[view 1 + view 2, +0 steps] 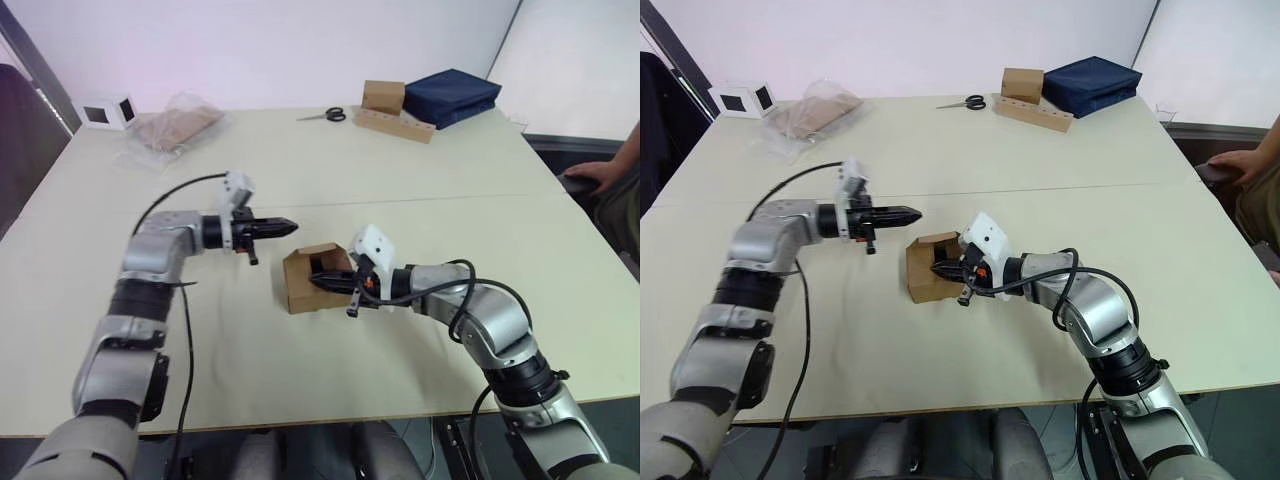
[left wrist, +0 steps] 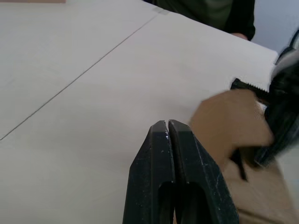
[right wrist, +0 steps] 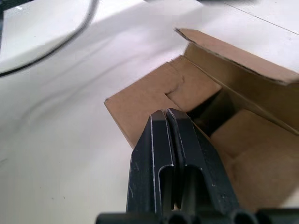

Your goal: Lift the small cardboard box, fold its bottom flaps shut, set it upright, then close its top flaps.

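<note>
Brown cardboard makes up the small cardboard box (image 1: 312, 280), which sits near the middle of the pale desk (image 1: 300, 380). Going left to right, the left hand (image 1: 284, 227) comes first. It hangs just above the desk at about 10 o'clock from the box, not touching it, with its two black fingers pressed together and nothing between them. Next comes the box, with its open end facing the right hand (image 1: 328, 284). That hand's fingers are pressed together too, and they poke in at the open end. The right wrist view looks inside the box and shows folded top flaps (image 3: 163, 95) around a dark gap. At 1 o'clock, far back, lie scissors (image 1: 327, 115) and a blue bag (image 1: 452, 96).
</note>
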### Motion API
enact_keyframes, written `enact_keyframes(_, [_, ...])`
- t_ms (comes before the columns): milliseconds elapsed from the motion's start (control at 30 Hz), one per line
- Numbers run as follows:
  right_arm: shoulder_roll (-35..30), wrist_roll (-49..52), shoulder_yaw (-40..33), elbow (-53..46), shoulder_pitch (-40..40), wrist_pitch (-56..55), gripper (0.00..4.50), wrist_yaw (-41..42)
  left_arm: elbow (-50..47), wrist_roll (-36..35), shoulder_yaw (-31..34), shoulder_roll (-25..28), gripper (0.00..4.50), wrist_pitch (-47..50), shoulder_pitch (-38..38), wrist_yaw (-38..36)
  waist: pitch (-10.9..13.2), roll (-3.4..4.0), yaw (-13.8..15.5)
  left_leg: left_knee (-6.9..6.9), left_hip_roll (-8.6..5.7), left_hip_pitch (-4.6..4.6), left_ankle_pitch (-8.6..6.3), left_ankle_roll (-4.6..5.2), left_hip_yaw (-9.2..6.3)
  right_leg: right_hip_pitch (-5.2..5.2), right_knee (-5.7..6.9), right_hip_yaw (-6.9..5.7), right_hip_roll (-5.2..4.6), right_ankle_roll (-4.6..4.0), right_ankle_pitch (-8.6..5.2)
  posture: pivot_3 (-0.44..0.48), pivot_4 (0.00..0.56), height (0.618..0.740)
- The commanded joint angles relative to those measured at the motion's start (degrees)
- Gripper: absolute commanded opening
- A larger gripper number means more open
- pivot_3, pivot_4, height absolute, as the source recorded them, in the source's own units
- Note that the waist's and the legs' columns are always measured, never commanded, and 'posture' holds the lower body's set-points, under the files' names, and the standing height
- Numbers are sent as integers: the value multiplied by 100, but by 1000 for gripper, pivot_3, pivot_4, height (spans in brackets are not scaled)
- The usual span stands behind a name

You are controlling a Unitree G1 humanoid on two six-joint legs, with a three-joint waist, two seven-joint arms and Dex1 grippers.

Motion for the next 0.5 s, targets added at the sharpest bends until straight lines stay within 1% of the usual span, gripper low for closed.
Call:
enact_keyframes(33, [-56, 18, -123, -185, -6, 31, 0, -34, -1016, -545, 303, 289, 40, 619, 362, 30, 0, 0, 23, 1, 0, 0, 0, 0, 0, 0, 1, -1, 0, 0, 0, 0, 150, 740])
enact_keyframes(133, [-101, 34, -194, -196, -11, 34, 0, -28, -2049, -1009, 328, 511, 40, 1109, 1008, -18, 0, 0, 23, 5, 0, 0, 0, -1, -1, 6, 1, -3, -2, 0, 0, 0, 150, 740])
enact_keyframes(167, [-119, 42, -226, -209, -10, 42, 0, -32, -2353, -1134, 283, 492, 40, 1236, 1209, 53, 0, 0, 25, 4, 0, 0, 0, 0, 0, 6, -1, -1, -3, 0, 0, 0, 150, 740])
enact_keyframes(233, [-141, 48, -258, -223, -15, 53, 0, -35, -2633, -1212, 183, 410, 40, 1337, 1401, 246, 0, 0, 37, 3, 0, 0, 0, 0, 0, 6, -2, -1, -4, 0, 0, 0, 150, 740])
enact_keyframes(367, [-189, 77, -348, -244, -39, 79, 0, -39, -2586, -887, -233, 112, 40, 1132, 1496, 672, -1, -1, 45, 5, 0, 3, 0, -1, -1, 8, 2, -3, -2, -1, 0, 0, 150, 740])
enact_keyframes(500, [-262, 94, -423, -318, -50, 125, 0, -32, -2262, -589, -481, 17, 40, 827, 1497, 877, 0, 0, 25, 3, 0, 3, 0, 0, 0, 7, -1, -2, 0, -1, 0, 0, 150, 740])
